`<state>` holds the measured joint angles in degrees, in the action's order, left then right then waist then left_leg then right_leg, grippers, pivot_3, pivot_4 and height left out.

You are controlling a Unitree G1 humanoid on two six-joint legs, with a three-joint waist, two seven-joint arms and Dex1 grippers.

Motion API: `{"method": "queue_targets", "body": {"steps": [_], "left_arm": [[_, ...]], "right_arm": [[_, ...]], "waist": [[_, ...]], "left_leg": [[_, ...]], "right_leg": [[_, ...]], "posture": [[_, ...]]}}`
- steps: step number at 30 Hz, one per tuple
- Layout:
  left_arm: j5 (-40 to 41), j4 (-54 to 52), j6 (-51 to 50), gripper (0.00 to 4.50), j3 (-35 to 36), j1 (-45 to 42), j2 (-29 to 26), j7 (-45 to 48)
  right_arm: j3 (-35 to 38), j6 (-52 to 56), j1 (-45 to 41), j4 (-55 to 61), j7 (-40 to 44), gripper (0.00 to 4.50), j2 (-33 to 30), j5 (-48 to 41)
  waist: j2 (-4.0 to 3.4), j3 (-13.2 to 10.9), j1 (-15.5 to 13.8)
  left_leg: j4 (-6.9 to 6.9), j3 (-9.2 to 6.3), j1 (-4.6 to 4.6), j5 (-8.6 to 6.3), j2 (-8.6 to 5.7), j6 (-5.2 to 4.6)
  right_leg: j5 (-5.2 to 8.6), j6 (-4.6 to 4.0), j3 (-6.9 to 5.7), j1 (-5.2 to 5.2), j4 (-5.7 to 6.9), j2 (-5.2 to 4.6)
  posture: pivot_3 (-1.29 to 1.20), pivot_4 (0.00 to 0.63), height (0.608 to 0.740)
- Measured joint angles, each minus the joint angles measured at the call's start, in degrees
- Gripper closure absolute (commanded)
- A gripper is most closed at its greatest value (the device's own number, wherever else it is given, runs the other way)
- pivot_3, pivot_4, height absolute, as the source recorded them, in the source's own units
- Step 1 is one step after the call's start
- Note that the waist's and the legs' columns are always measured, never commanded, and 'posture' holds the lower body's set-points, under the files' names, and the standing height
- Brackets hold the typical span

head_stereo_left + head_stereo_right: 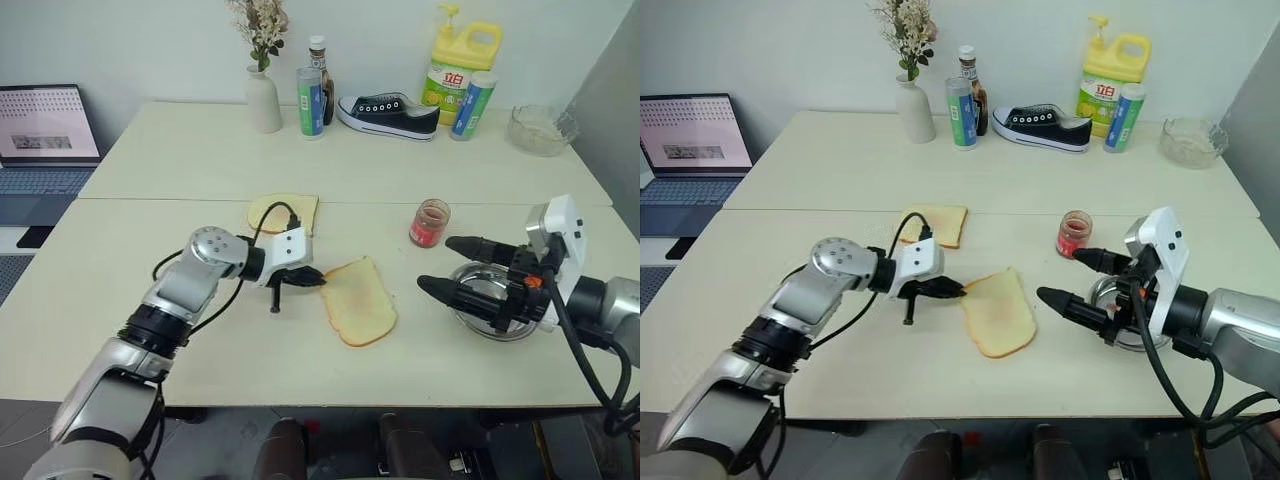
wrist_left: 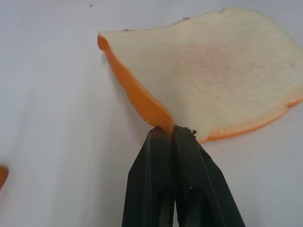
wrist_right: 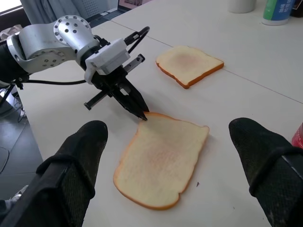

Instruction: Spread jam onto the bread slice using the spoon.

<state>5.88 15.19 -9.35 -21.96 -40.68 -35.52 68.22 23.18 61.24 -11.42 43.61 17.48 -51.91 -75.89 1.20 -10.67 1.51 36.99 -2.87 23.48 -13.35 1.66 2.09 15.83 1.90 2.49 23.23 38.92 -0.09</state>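
Observation:
The bread slice (image 1: 360, 302) lies flat at the table's middle, pale yellow with a tan crust. My left gripper (image 1: 318, 280) is shut, and its fingertips (image 2: 171, 135) press against the crust at the slice's far-left corner. To the right, my right gripper (image 1: 436, 264) stands open with nothing between its fingers, hovering over a round steel dish (image 1: 500, 335). The jam (image 1: 430, 222) fills a small glass jar just behind that gripper. The spoon is out of view.
A smaller, squarer slice (image 1: 283, 211) lies behind the left gripper. Along the back stand a white vase (image 1: 264, 98), bottles (image 1: 312, 100), a black shoe (image 1: 390, 115), a yellow jug (image 1: 458, 62) and a glass bowl (image 1: 541, 130). A laptop (image 1: 45, 125) sits far left.

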Motion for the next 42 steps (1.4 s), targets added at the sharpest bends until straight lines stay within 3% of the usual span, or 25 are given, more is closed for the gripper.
{"method": "queue_targets", "body": {"steps": [8,15,18,30,34,39,42], "left_arm": [[-5.4,8.8,7.3,4.46,-0.4,-3.8,7.6,-1.6],[-9.3,17.3,13.6,4.46,-0.8,-8.0,11.1,-2.9],[-9.5,18.8,14.5,3.82,-0.7,-8.3,12.0,-3.2],[-9.5,19.5,15.2,0.13,3.3,-9.2,11.1,-6.4],[-4.7,12.4,14.6,0.06,7.8,-6.7,10.5,-5.9],[8.2,-9.5,1.8,0.06,10.0,0.0,9.3,0.3],[12.4,-17.4,-4.7,0.06,9.9,0.9,8.2,2.2]], "right_arm": [[-0.1,-1.8,3.9,-0.2,0.1,0.00,-1.7,0.5],[-0.2,-3.1,6.9,0.1,0.0,0.00,-2.2,0.7],[-0.2,-3.6,8.0,0.4,-0.1,0.00,-2.2,0.7],[2.7,-5.7,15.9,0.5,-1.6,0.00,-1.7,3.9],[8.5,-6.6,22.2,0.3,-3.3,0.00,1.3,4.4],[15.0,-8.7,31.8,0.0,-4.7,0.00,7.5,5.8],[17.4,-10.1,34.9,-1.9,-6.0,0.00,11.8,4.2]], "waist": [[0.01,0.0,0.0],[0.00,0.0,0.1],[0.01,0.0,0.0],[0.01,0.0,0.0],[0.01,0.0,0.0],[0.00,0.0,0.0],[-0.05,0.0,0.0]], "left_leg": [[0.03,0.00,0.01,0.00,-0.02,0.00],[0.01,-0.01,0.00,0.00,-0.01,0.00],[0.02,-0.02,0.01,0.00,-0.01,0.00],[0.02,-0.02,0.00,0.00,-0.01,0.00],[0.02,-0.04,0.02,0.00,0.01,0.01],[0.00,-0.07,0.00,0.01,0.02,0.02],[0.02,-0.03,-0.09,0.01,0.01,0.02]], "right_leg": [[0.00,0.01,0.00,0.00,0.02,0.01],[-0.01,0.01,-0.01,0.00,0.04,0.02],[0.00,0.01,-0.01,0.00,0.04,0.02],[0.00,0.02,0.00,0.00,0.05,0.02],[0.00,0.04,-0.02,-0.01,0.05,0.00],[0.02,0.06,-0.04,-0.04,0.06,-0.01],[0.02,0.07,0.01,-0.08,0.11,0.00]], "posture": [[0.00,0.150,0.740],[0.00,0.150,0.740],[0.00,0.150,0.740],[0.00,0.150,0.740],[0.00,0.150,0.740],[0.00,0.150,0.740],[0.00,0.150,0.740]]}}
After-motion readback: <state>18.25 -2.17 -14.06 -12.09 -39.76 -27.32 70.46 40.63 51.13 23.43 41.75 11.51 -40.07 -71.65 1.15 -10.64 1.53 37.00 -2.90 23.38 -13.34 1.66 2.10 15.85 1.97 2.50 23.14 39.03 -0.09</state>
